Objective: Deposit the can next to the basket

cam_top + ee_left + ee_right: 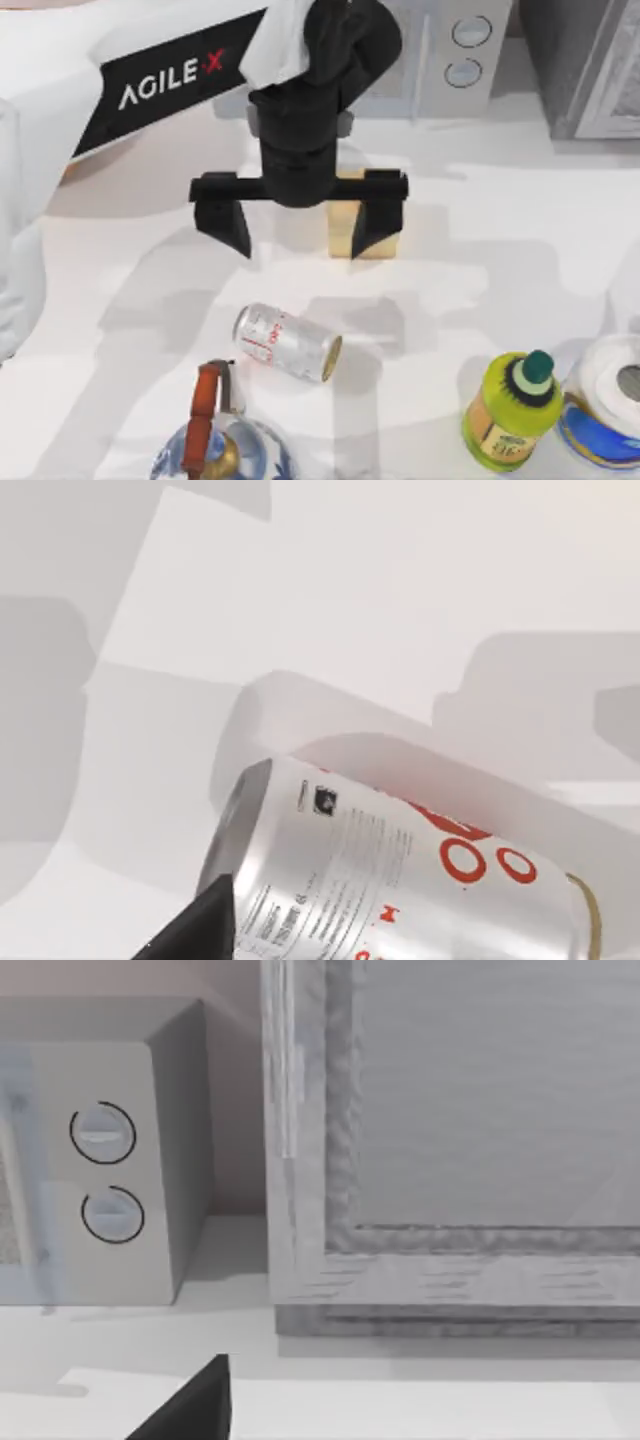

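The can (pixel 287 342) lies on its side on the white table, silver-white with red lettering, its gold end turned to the right. My left gripper (pixel 300 230) hangs above and a little behind it, open, with nothing between its wide-spread black fingers. In the left wrist view the can (pixel 400 880) is close below, and one dark fingertip (pixel 195 930) shows beside its end. The basket is out of view. My right arm is parked at the right, its wrist view facing the back of the table.
A yellow wooden block (pixel 345 228) stands behind the left gripper's right finger. A blue-and-white teapot (pixel 215 445) sits in front of the can. A yellow-green bottle (pixel 510 410) and a white-and-blue tub (pixel 610 400) stand at the front right. A microwave (pixel 450 50) is at the back.
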Robot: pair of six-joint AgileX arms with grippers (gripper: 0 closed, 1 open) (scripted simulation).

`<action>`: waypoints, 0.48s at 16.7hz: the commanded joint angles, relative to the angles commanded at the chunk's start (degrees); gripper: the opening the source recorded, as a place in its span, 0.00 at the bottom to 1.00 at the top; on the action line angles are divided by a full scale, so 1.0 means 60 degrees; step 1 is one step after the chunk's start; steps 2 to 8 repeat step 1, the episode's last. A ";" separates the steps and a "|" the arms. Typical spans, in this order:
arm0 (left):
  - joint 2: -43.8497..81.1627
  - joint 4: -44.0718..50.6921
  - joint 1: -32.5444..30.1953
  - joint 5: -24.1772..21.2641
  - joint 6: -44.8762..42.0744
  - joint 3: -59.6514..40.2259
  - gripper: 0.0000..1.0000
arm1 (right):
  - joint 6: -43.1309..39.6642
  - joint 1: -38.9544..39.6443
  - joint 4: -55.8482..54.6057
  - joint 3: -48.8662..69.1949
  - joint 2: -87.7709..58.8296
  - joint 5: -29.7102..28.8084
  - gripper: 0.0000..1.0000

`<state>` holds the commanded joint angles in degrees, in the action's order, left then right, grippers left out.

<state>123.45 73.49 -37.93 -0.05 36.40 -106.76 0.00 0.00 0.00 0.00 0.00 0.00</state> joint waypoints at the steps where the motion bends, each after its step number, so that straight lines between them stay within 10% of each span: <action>1: -0.0013 0.0030 -0.0001 0.0000 -0.0004 -0.0029 1.00 | 0.0000 0.0000 0.0000 0.0000 0.0000 0.0000 1.00; 8: -0.0013 0.0030 -0.0001 0.0000 -0.0004 -0.0029 1.00 | 0.0000 0.0000 0.0000 0.0000 0.0000 0.0000 1.00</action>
